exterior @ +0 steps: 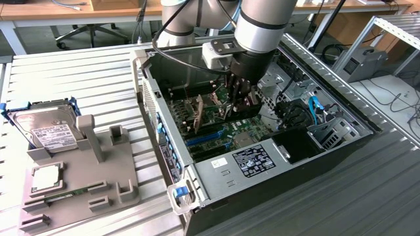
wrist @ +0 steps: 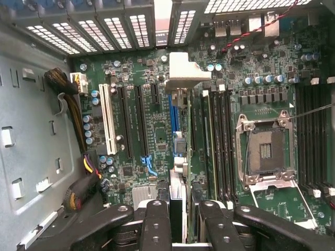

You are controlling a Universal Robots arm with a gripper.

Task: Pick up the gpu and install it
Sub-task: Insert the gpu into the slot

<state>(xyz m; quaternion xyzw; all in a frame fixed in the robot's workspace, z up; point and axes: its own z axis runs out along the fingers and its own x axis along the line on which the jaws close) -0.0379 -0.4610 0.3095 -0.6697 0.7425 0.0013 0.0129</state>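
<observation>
The gpu [exterior: 222, 96] is a green card held upright inside the open computer case [exterior: 147, 93], and my gripper [exterior: 233, 110] is shut on it from above. In the wrist view the gpu [wrist: 178, 99] appears edge-on. Its silver end bracket [wrist: 180, 73] points toward the case's rear slot covers, and its body runs down between my black fingers [wrist: 157, 222]. It hangs directly over the blue expansion slot [wrist: 173, 119] of the motherboard [wrist: 157, 141]. I cannot tell whether its lower edge touches the slot.
A grey fixture [exterior: 98, 167] on the exterior view's left holds a hard drive [exterior: 46, 130] and a silver chip [exterior: 46, 178]. Inside the case are the power supply [exterior: 253, 160], the bare processor socket [wrist: 267, 151], memory slots [wrist: 220, 141] and a cable bundle [wrist: 70, 104].
</observation>
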